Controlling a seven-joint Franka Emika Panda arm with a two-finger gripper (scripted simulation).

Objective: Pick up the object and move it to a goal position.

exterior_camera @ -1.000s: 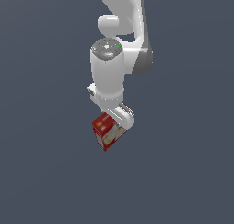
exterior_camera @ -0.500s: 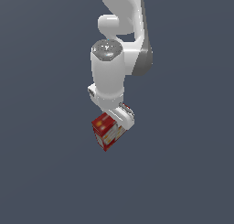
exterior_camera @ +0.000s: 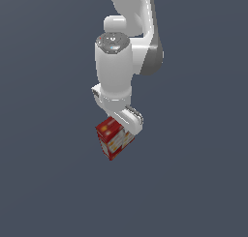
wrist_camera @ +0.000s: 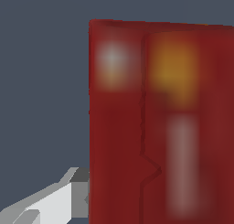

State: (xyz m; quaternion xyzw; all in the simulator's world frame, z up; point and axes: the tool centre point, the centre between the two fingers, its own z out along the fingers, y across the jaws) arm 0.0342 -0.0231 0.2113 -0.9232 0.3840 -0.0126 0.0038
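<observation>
Pincer (exterior_camera: 125, 126) at the end of the white arm (exterior_camera: 116, 66) is closed on the red box (exterior_camera: 114, 138), gripping its upper part; the box hangs tilted against plain grey-blue background. Nothing else surrounds them. Close up from the wrist, one pale finger (wrist_camera: 50, 205) presses the box's (wrist_camera: 160, 122) blurred red side.

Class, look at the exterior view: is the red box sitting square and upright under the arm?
No. The red box hangs tilted, one corner lowest, below the gripper.
</observation>
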